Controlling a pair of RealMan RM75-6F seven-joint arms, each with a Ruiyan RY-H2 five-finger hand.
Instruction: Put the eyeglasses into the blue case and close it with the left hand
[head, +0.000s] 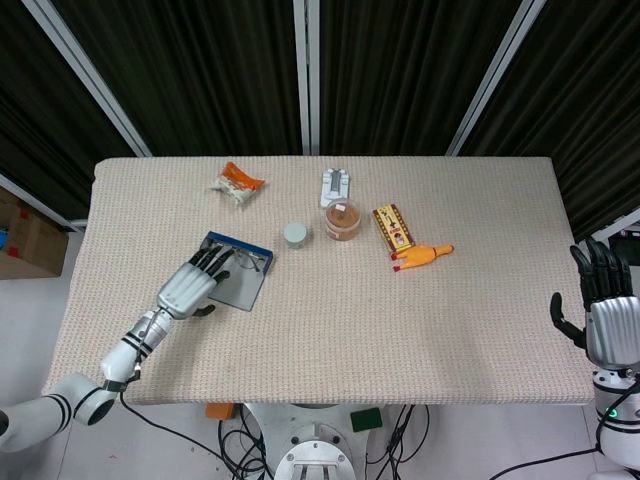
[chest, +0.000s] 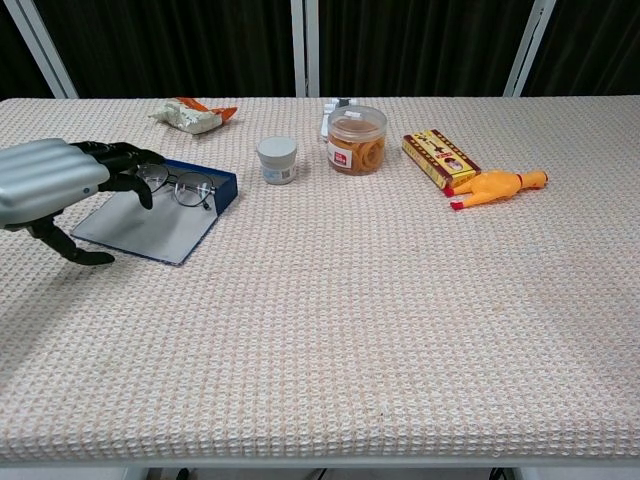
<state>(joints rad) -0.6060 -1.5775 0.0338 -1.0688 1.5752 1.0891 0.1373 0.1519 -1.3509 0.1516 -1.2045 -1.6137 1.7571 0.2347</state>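
Eyeglasses (chest: 180, 185) resting in open blue case (chest: 160, 228) at table's left side.

Thin dark wire frames with clear round lenses, lying against the case's raised blue back wall, lenses facing forward in the chest view. Case lid folded flat toward the table's near edge, grey lining up, blue rim along the far side. Seen from the head view, case (head: 243, 287) angled slightly, glasses (head: 247, 261) near its far rim.
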